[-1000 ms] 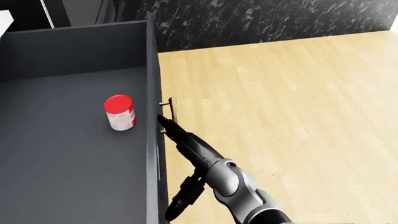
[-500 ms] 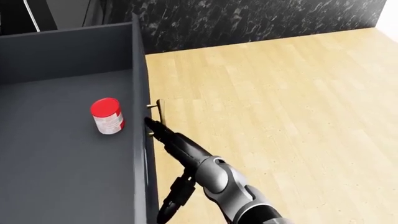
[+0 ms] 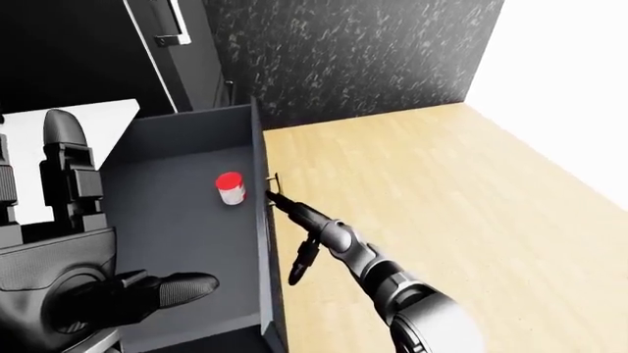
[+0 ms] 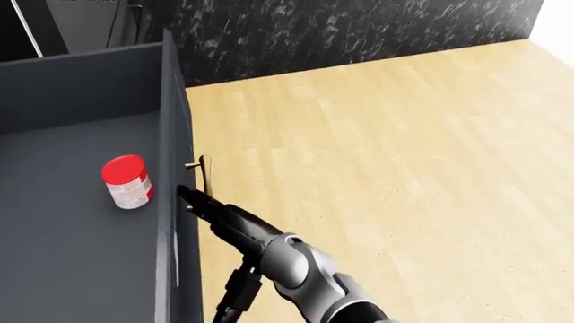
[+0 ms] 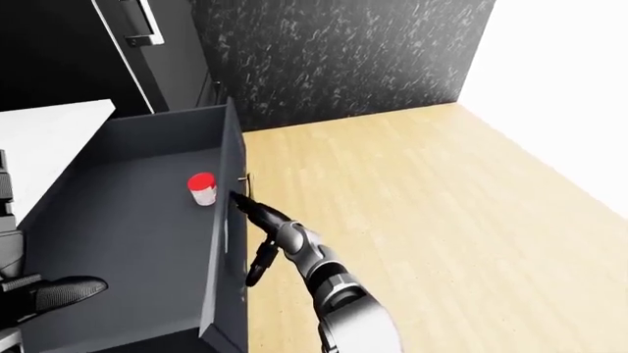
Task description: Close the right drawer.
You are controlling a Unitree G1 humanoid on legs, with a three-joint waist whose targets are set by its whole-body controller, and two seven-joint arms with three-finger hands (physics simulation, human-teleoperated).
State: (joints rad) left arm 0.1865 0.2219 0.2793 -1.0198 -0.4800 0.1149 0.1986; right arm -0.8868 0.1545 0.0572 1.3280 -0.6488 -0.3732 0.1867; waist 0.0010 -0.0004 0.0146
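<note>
The open right drawer is a dark grey box on the left of the head view, with its front panel seen edge-on. A small brass handle sticks out of that panel. A red-lidded can stands upright inside. My right hand reaches in from the bottom, its straight fingers against the panel's outer face just below the handle, thumb hanging down, closed on nothing. My left hand is raised at the left of the left-eye view, fingers spread and empty.
Light wooden floor spreads to the right of the drawer. A black marbled wall runs along the top. A white countertop lies left of the drawer, with a dark cabinet above it.
The whole picture has shifted left, so the camera has moved. My right hand stays against the drawer front by the handle. The can has not moved within the drawer.
</note>
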